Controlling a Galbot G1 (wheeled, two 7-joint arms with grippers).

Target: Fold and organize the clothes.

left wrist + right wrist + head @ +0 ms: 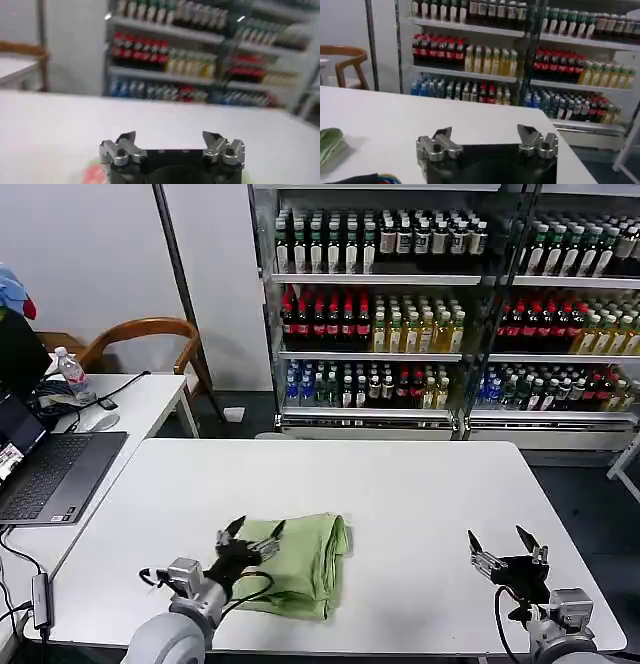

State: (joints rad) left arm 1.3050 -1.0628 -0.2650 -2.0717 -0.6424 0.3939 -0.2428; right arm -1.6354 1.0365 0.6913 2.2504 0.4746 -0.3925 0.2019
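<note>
The clothes [305, 562], a light green shirt, lie folded into a compact bundle on the white table [400, 484], near its front edge and left of the middle. My left gripper [253, 534] hovers open just over the bundle's left edge, nothing between its fingers; the left wrist view has the left gripper [170, 140] wide apart over bare tabletop. My right gripper [508, 542] stands open over the table's front right, well away from the shirt. A corner of the green clothes [330, 142] lies far off to the side in the right wrist view, where the right gripper [486, 135] holds nothing.
A second white table at the left carries a laptop [45, 474], a water bottle [70, 371] and cables. A wooden chair [140, 334] stands behind it. Shelves of bottled drinks [450, 314] line the back wall. Bare tabletop lies around the shirt.
</note>
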